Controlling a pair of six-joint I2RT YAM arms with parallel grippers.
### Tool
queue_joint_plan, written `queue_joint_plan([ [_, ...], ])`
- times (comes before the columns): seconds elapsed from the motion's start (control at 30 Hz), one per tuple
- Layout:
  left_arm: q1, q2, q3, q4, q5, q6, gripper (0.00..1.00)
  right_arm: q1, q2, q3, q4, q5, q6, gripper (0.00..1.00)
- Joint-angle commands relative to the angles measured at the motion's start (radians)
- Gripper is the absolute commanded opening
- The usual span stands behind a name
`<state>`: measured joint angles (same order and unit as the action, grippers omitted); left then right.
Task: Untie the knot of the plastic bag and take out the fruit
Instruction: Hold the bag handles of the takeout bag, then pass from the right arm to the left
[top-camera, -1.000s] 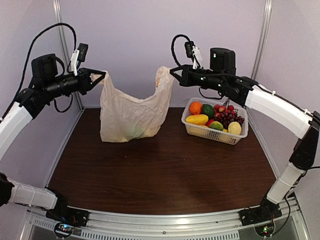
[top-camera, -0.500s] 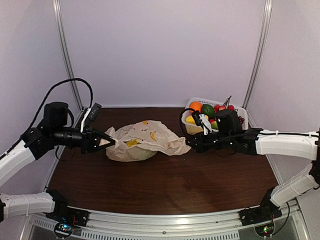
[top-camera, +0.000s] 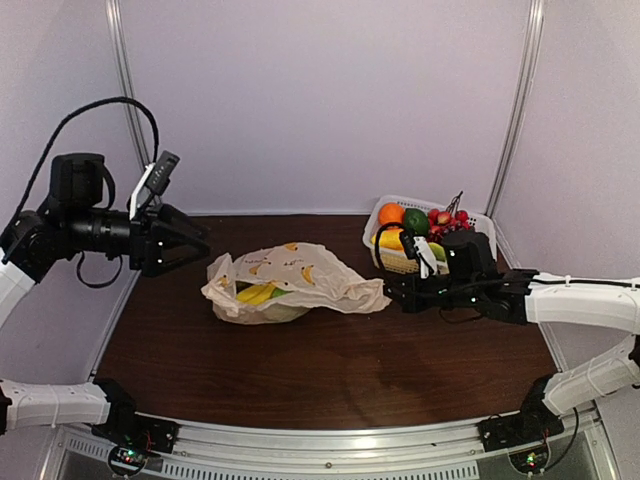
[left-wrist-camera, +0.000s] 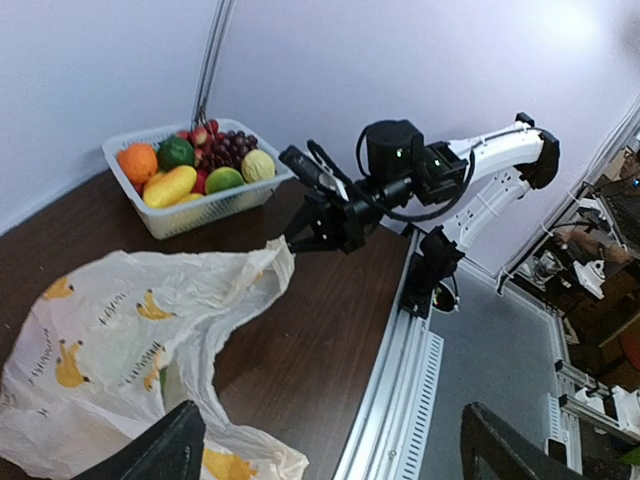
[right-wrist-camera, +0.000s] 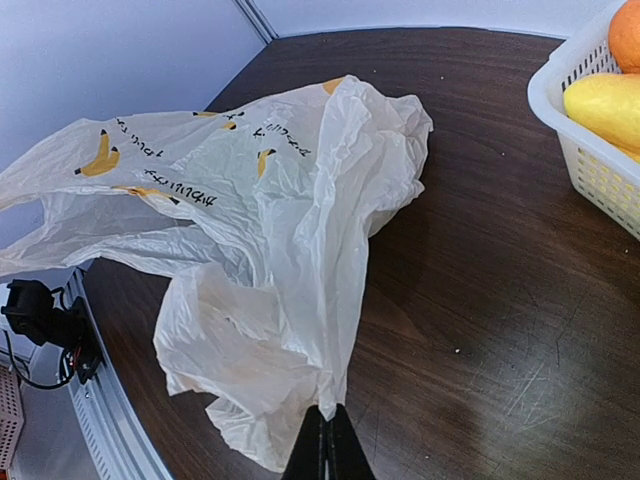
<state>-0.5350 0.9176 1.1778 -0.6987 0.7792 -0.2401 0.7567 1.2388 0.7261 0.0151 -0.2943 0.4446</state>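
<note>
Hiding most of the fruit (top-camera: 255, 293), the plastic bag (top-camera: 292, 275) lies crumpled on the bench (top-camera: 330, 370), a little left of the middle and nearer to the far edge. Only a yellow piece and a green piece beside it show at the bag's left opening. The bag has small yellow banana prints, which are easy to confuse with real pieces. In the left wrist view the lower part of the bag is cut off by the frame.

The left arm is raised above the left edge of the bench, with its forearm about level. The left tool (top-camera: 205, 247) points to the right, toward the bag, well apart from it. It is released, its two fingers (left-wrist-camera: 150, 455) spread wide, and nothing is between them.

The right arm reaches in low from the right edge, its forearm stretched nearly flat over the bench. The right tool (top-camera: 388, 295) points to the left and is clenched on the right end of the bag. In its own view the thin plastic runs down between the closed fingertips (right-wrist-camera: 322, 445).

The white basket (left-wrist-camera: 210, 212) stands at the far right corner of the bench, just behind the right tool. The fruit in it is partly hidden by this tool in the top view.
</note>
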Motion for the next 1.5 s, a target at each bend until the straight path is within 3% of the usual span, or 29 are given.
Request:
queue_joint_plan([
  [0.0, -0.003, 0.098, 0.180, -0.050, -0.155, 0.083, 0.90, 0.007, -0.050, -0.026, -0.007, 0.047, 0.015, 0.00],
  [0.07, -0.003, 0.161, 0.214, -0.049, -0.251, 0.102, 0.90, 0.007, -0.064, -0.036, -0.007, 0.053, 0.018, 0.00],
  [0.43, -0.107, 0.535, 0.286, -0.030, -0.438, 0.229, 0.83, 0.012, -0.091, -0.048, -0.029, 0.082, 0.016, 0.00],
  [0.73, -0.186, 0.709, 0.311, -0.118, -0.514, 0.375, 0.54, 0.014, -0.075, -0.050, -0.017, 0.082, 0.021, 0.00],
  [1.2, -0.220, 0.768, 0.270, -0.122, -0.628, 0.427, 0.43, 0.014, -0.041, -0.029, 0.010, 0.081, 0.025, 0.00],
  [1.47, -0.262, 0.776, 0.260, -0.122, -0.710, 0.442, 0.42, 0.014, -0.032, -0.030, 0.015, 0.079, 0.027, 0.00],
])
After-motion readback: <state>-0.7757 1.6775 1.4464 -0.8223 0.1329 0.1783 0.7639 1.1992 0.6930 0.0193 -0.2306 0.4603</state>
